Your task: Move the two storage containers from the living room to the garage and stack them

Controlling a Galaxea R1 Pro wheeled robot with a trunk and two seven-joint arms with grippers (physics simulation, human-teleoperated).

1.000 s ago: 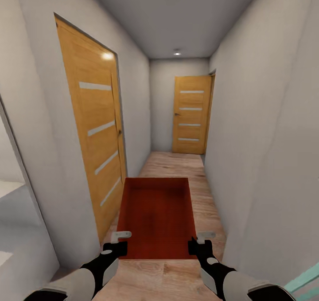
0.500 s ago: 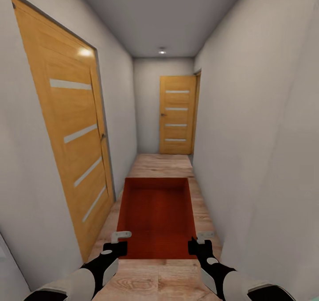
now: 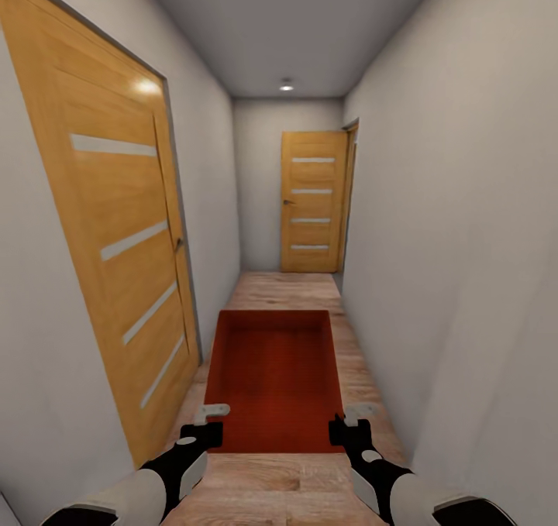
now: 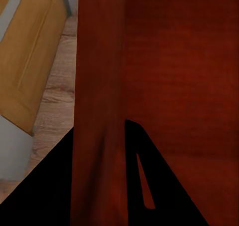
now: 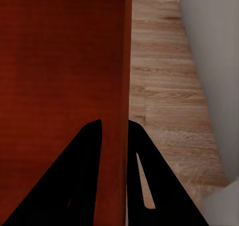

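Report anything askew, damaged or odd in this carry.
Nothing stands out. The storage container is held level between the left gripper and right gripper, each clamped on a side wall. It looks empty and undamaged, roughly centred in the corridor, both doors shut.

Both arms reach forward, low and near. Left gripper [image 3: 203, 425] pinches the container's [image 3: 273, 379] left wall, right gripper [image 3: 346, 427] clamps its right wall, fingers straddling.

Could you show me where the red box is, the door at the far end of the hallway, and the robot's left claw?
storage container [image 3: 273, 379], head view: its inner bottom.
far door [image 3: 311, 201], head view: middle of the wooden panel.
left gripper [image 3: 208, 425], head view: between its fingertips, at the container's near corner.
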